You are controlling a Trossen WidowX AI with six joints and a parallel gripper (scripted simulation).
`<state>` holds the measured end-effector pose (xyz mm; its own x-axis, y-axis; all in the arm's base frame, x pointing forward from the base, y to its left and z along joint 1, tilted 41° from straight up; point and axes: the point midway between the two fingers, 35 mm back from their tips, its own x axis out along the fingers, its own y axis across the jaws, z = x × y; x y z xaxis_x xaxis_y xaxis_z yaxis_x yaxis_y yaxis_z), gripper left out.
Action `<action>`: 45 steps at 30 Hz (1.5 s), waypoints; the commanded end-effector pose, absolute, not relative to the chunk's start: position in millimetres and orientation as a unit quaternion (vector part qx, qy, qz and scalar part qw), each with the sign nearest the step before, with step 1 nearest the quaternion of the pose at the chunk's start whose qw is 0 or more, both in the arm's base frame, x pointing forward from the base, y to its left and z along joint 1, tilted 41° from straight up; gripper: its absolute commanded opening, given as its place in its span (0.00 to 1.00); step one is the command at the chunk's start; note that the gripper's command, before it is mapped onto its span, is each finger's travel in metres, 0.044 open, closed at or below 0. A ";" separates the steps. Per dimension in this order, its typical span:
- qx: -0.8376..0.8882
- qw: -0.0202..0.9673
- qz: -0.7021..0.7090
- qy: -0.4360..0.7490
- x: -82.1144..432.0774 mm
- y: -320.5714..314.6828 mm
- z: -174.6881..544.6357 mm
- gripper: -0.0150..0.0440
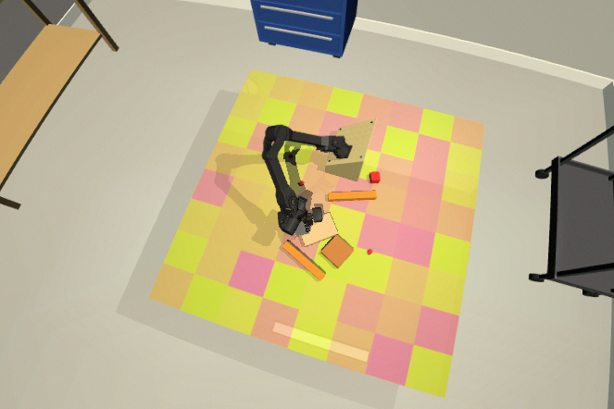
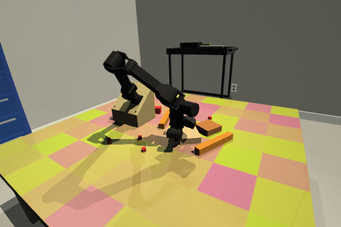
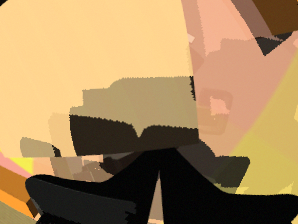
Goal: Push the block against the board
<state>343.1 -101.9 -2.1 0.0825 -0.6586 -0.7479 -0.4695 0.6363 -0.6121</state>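
Note:
The board (image 1: pixel 322 231) (image 2: pixel 193 133) (image 3: pixel 100 45) is pale peach and lies flat. The brown-orange square block (image 1: pixel 337 251) (image 2: pixel 209 126) lies flat beyond it, turned at an angle to it. One block corner is very close to the board's far edge; I cannot tell if they touch. No whole side of the block lies along the board. The block is partly in the wrist view, at the top right corner. My gripper (image 2: pixel 170 148) (image 3: pixel 161 145) is shut and empty, low at the board's near edge. In the top view the arm hides the fingertips. Contact with the board is not clear.
One orange bar (image 1: pixel 303 260) (image 2: pixel 215 143) lies beside the board and block. Another orange bar (image 1: pixel 352 195) (image 2: pixel 164 120) lies nearer the arm's wooden base (image 1: pixel 356 139) (image 2: pixel 146 108). A red cube (image 1: pixel 374 177) (image 2: pixel 158 109) and several smaller ones lie scattered around.

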 end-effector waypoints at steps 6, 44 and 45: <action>-0.417 0.607 -0.077 0.672 352.7 -95.5 -6.7 0.25; -0.417 0.608 -0.077 0.671 373.1 -80.3 -17.2 0.25; -0.417 0.608 -0.077 0.671 371.8 -81.1 -16.7 0.25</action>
<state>375.6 -80.1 -16.0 0.0895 -0.6576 -0.7481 -0.4648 0.6367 -0.6153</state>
